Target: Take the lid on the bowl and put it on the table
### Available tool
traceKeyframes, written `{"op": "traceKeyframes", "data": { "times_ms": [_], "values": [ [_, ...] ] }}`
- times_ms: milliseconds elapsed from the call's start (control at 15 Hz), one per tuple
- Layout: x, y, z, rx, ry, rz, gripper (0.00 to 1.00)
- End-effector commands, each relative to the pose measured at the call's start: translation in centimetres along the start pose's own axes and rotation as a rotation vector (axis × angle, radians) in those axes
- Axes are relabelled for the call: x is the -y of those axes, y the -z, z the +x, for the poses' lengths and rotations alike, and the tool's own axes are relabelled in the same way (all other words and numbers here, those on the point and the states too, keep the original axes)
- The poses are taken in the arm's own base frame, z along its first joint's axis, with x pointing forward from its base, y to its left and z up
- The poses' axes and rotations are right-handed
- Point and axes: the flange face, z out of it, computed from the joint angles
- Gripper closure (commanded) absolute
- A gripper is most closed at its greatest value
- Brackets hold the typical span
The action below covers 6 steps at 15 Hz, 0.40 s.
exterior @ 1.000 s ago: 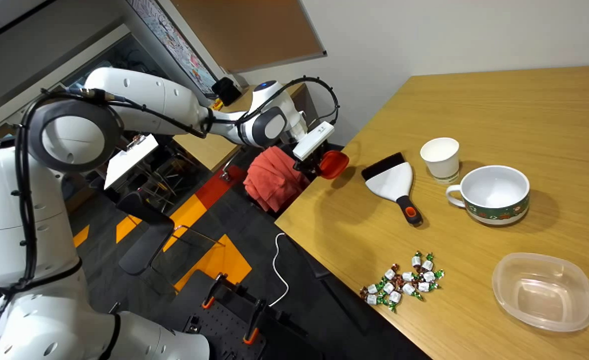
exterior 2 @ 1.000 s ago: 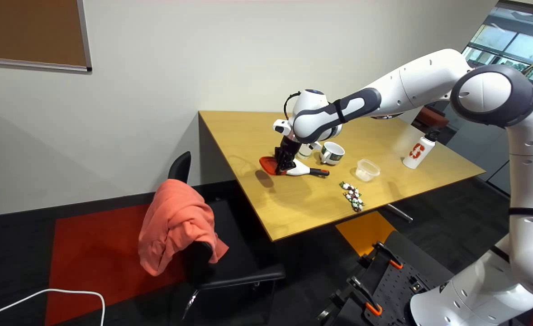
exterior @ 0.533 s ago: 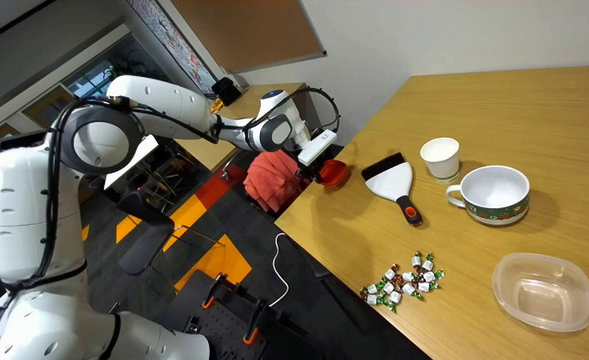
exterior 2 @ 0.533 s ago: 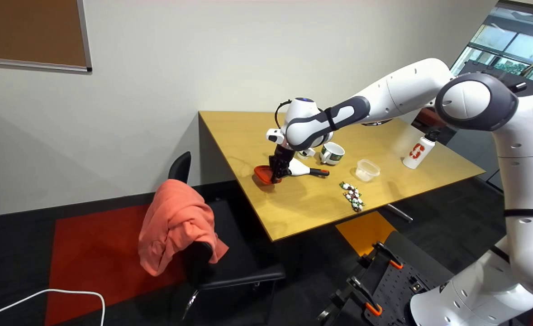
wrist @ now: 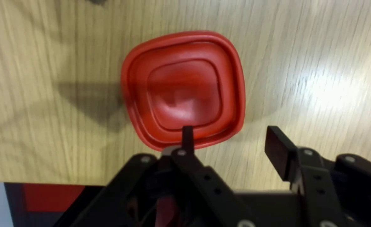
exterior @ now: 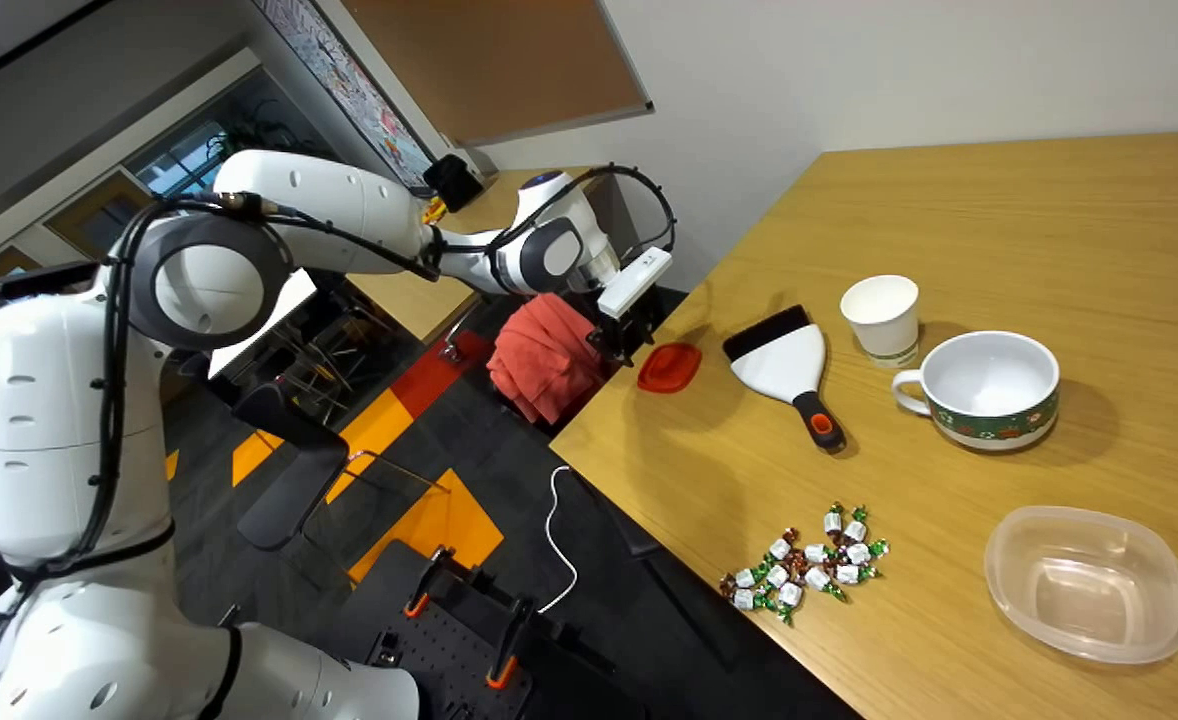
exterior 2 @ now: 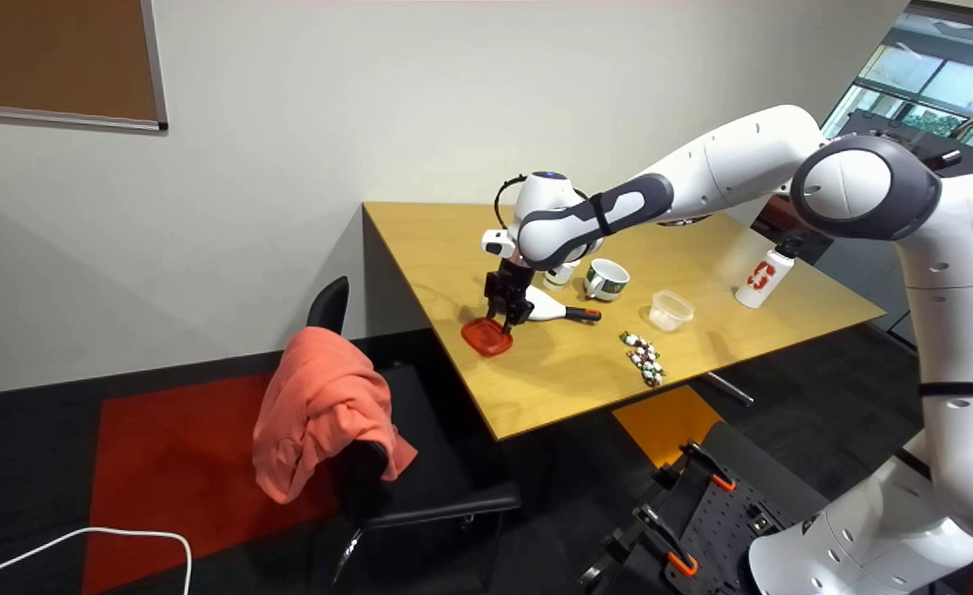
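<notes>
The lid (wrist: 185, 91), upper middle of the wrist view, lies on the tabletop (exterior: 1009, 250), off the bowl (exterior: 1089, 585), which sits lower right in an exterior view. I judge the placing done; only backing away remains. My jaws stand apart, nothing between them. I count one each: lid, bowl, cup (exterior: 882, 318), mug (exterior: 991, 395), scraper (exterior: 791, 372), bottle (exterior 2: 766, 278); the sweets (exterior: 817, 576) lie too bunched to count.
</notes>
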Motion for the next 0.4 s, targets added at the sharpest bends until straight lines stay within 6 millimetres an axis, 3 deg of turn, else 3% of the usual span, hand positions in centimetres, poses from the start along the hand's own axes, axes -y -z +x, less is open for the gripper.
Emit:
{"op": "traceKeyframes", "data": {
  "times_ms": [0,133,333],
  "values": [
    [1.0,5.0,0.5,-0.011,0.034,-0.023,0.08],
    [1.4,7.1,0.9,-0.028,0.036,-0.044,0.00],
    [2.2,9.7,1.4,-0.047,0.025,-0.064,0.00]
  ]
}}
